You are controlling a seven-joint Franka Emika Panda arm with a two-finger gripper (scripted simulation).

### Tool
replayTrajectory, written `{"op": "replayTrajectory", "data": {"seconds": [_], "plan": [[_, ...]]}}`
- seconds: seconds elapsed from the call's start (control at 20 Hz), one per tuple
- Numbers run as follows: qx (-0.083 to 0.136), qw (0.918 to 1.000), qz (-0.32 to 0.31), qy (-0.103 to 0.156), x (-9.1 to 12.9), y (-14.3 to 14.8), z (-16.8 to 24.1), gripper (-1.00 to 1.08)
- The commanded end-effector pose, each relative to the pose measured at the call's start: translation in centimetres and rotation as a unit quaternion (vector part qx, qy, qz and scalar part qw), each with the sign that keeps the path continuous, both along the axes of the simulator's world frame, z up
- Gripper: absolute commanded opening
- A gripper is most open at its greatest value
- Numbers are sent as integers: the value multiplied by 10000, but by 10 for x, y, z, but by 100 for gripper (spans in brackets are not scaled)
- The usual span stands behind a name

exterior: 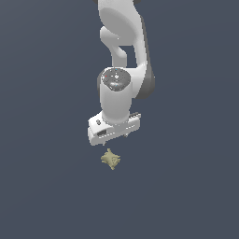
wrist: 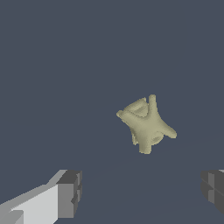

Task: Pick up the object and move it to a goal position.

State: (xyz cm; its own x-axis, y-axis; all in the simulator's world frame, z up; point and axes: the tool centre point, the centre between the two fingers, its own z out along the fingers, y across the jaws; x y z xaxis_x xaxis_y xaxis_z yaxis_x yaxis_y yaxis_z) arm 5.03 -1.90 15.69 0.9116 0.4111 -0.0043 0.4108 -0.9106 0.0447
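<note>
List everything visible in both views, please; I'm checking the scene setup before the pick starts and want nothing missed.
spiky object: one, pale olive-tan, lying on the dark surface just below the gripper in the exterior view; in the wrist view it sits beyond the fingertips, not between them, untouched.
surface: one, plain dark slate-blue, filling the background of both views.
goal marker: none visible in either view.
arm: one, white with dark grey joints, coming down from the top of the exterior view.
gripper: one, white body; in the wrist view its dark grey fingertips stand wide apart, open and holding nothing.
</note>
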Motion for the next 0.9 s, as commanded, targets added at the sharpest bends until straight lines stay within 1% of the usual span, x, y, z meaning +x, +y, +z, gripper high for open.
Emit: {"op": "replayTrajectory", "data": {"seconds": [0.0, 0.3, 0.6, 0.85], "plan": [[12, 9995, 320, 25, 6, -2, -7, 100], [55, 9943, 1060, 74, 19, -8, -23, 100], [111, 9846, 1742, 107, 30, -14, -39, 100], [150, 9765, 2145, 118, 36, -18, -49, 100]]}}
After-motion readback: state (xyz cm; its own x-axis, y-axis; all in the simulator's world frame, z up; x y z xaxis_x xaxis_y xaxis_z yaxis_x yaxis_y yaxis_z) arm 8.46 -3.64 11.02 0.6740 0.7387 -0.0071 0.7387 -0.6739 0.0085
